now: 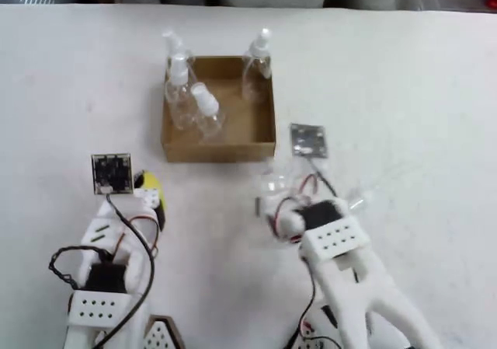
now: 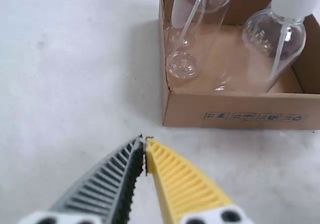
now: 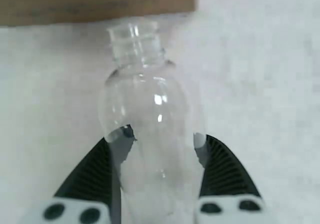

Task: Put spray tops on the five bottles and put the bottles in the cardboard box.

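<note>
The cardboard box [image 1: 217,148] holds four spray-topped bottles [image 1: 206,109]. On the white bench [image 1: 404,77], the right gripper [image 3: 160,136] clamps a topless bottle [image 3: 150,99]; the left gripper [image 2: 144,144] is closed, empty.

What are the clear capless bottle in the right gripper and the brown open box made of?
Clear capless bottle: likely glossy transparent plastic; see-through, bright glints, moulded neck threads. Brown open box: likely matte cardboard; dull brown walls, folded corner.

Tabletop [image 1: 404,77]: white, finely textured.
Cardboard box [image 1: 218,148]: open-topped, resting on the tabletop, toward its far middle.
</note>
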